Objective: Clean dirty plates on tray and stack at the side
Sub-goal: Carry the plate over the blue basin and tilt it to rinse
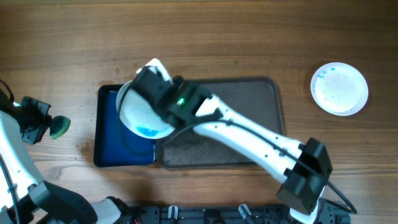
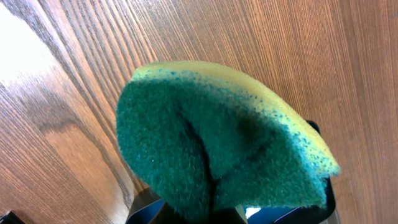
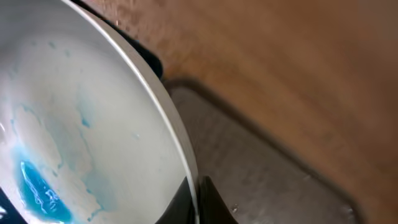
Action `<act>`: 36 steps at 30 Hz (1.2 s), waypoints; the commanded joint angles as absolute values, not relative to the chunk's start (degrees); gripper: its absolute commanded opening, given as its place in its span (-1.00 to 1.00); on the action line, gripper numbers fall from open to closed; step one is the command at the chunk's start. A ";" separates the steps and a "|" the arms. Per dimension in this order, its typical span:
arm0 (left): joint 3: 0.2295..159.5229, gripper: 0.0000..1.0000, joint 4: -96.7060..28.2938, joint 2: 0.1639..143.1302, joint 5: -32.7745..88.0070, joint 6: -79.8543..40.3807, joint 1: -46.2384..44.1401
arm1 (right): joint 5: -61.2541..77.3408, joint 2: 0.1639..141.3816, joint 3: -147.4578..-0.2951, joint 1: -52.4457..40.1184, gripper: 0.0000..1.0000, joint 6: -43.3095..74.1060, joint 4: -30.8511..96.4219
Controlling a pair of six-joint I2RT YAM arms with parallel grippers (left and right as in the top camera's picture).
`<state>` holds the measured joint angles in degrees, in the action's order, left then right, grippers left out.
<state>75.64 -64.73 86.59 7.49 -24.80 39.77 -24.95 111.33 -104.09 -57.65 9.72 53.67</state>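
Above the blue tray [image 1: 106, 146], the right gripper [image 1: 148, 84] holds a dirty plate [image 1: 142, 118] tilted, probably so runoff drips there rather than onto the grey tray [image 1: 249, 87]. A second plate [image 1: 339, 89] lies well apart. The left gripper [image 1: 46, 124] hovers aside. Left wrist: its fingers squeeze a folded sponge [image 2: 217, 143], seemingly readied for scrubbing. Right wrist: closed fingers [image 3: 211, 202] pinch the plate's rim, leaving the blue smear [image 3: 37, 186] exposed

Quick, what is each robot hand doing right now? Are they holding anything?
Left hand: closed on the green and yellow sponge.
Right hand: closed on the rim of a blue-smeared white plate.
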 commanded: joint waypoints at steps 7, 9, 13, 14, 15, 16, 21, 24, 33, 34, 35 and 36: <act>76.64 -0.92 -63.13 85.27 7.86 -26.02 40.10 | -50.76 111.77 -105.89 -66.39 -0.91 -0.30 45.98; 76.64 -0.92 -62.85 85.27 7.86 -26.04 40.36 | -54.83 111.77 -105.86 -67.72 -0.91 -2.68 43.77; 76.62 -0.92 -62.24 85.30 7.88 -26.46 42.04 | -60.49 111.77 -105.86 -70.02 -0.91 -10.31 38.00; 76.62 -0.92 -62.17 85.30 7.86 -27.00 42.68 | -61.98 111.77 -105.86 -70.59 -0.90 -12.40 36.23; 76.62 -0.92 -62.17 85.30 7.90 -27.55 43.20 | -62.78 111.77 -105.86 -70.89 -0.91 -13.82 35.03; 76.62 -0.92 -62.15 85.30 7.94 -27.77 43.86 | -63.55 111.77 -105.86 -71.33 -0.91 -16.34 33.21; 76.62 -0.92 -62.15 85.30 8.12 -27.99 44.93 | -65.17 111.85 -105.84 -73.32 -0.91 -26.39 26.94; 76.62 -0.92 -62.17 85.34 8.10 -28.42 44.91 | -65.69 112.20 -105.84 -74.32 -0.91 -32.56 24.75; 76.62 -0.92 -62.39 85.41 8.12 -29.02 44.91 | -67.75 113.93 -105.73 -76.18 -0.91 -43.20 19.49; 76.62 -0.92 -62.39 85.41 8.12 -29.02 44.91 | -67.75 114.17 -105.73 -76.25 -0.91 -43.51 19.51; 76.62 -0.92 -62.39 85.41 8.12 -29.02 44.91 | -67.79 114.24 -105.73 -76.36 -0.92 -43.62 19.49; 76.62 -0.92 -62.39 85.41 8.12 -29.02 44.91 | -67.79 114.24 -105.73 -76.42 -0.91 -43.57 19.51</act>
